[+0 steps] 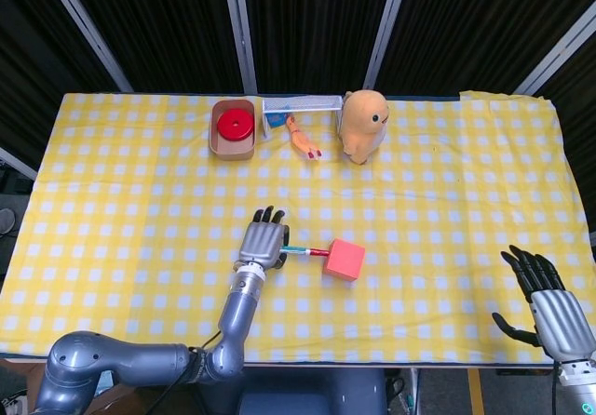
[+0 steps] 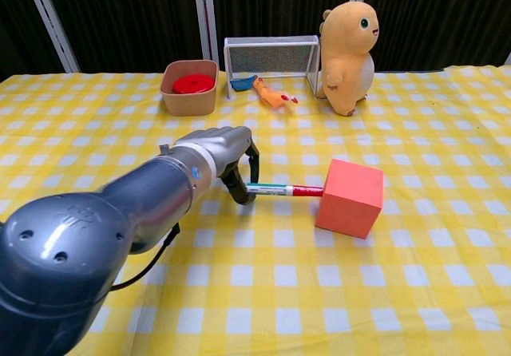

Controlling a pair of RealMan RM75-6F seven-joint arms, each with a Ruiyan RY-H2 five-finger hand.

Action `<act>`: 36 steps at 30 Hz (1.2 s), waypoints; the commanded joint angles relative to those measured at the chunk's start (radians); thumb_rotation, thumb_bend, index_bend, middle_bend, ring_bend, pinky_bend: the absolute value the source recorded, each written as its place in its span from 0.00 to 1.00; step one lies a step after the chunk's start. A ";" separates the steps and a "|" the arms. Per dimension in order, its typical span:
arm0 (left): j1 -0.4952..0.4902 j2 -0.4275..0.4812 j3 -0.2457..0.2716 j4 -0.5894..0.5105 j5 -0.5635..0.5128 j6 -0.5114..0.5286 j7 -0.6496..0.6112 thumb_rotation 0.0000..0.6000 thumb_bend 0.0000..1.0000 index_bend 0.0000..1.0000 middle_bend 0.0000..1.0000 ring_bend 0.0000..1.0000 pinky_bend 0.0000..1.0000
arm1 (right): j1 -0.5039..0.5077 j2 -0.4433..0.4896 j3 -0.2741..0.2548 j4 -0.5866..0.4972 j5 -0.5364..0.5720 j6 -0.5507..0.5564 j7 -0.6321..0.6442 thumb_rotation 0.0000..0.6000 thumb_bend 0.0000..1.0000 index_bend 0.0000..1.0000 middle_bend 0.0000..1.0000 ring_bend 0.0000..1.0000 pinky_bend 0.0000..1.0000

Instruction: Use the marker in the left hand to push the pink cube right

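Note:
The pink cube (image 1: 345,260) (image 2: 348,197) sits on the yellow checked cloth, right of the table's middle. My left hand (image 1: 264,245) (image 2: 223,152) grips a marker (image 1: 305,251) (image 2: 283,189) that lies level and points right. Its red tip touches the cube's left face. My right hand (image 1: 548,298) hovers near the table's front right corner, fingers spread, holding nothing; the chest view does not show it.
At the back stand a tan bowl (image 1: 233,143) (image 2: 189,100) holding a red disc, a small wire goal (image 1: 298,106) (image 2: 271,54), a small orange toy (image 1: 302,140) (image 2: 270,94) and an orange plush animal (image 1: 363,125) (image 2: 348,46). The cloth's front edge runs close below my left forearm.

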 commanded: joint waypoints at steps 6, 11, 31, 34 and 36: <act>-0.031 -0.026 -0.019 0.012 -0.039 -0.004 0.020 1.00 0.48 0.60 0.11 0.00 0.08 | 0.000 0.000 0.000 0.000 -0.001 0.001 0.000 1.00 0.32 0.00 0.00 0.00 0.00; -0.033 -0.023 -0.011 -0.001 -0.044 0.001 0.024 1.00 0.48 0.60 0.11 0.00 0.08 | 0.000 0.000 0.000 0.000 -0.001 0.001 0.000 1.00 0.32 0.00 0.00 0.00 0.00; -0.050 0.043 0.014 -0.070 -0.100 -0.010 0.081 1.00 0.48 0.61 0.11 0.00 0.08 | 0.000 0.000 0.001 -0.005 0.003 -0.002 -0.004 1.00 0.32 0.00 0.00 0.00 0.00; -0.064 0.029 0.013 -0.060 -0.098 -0.016 0.076 1.00 0.48 0.61 0.11 0.00 0.08 | 0.000 0.001 0.001 -0.004 0.004 -0.002 -0.002 1.00 0.32 0.00 0.00 0.00 0.00; -0.074 0.018 0.009 -0.050 -0.092 -0.018 0.070 1.00 0.48 0.61 0.11 0.00 0.08 | 0.000 0.003 0.001 -0.004 0.003 -0.003 0.000 1.00 0.32 0.00 0.00 0.00 0.00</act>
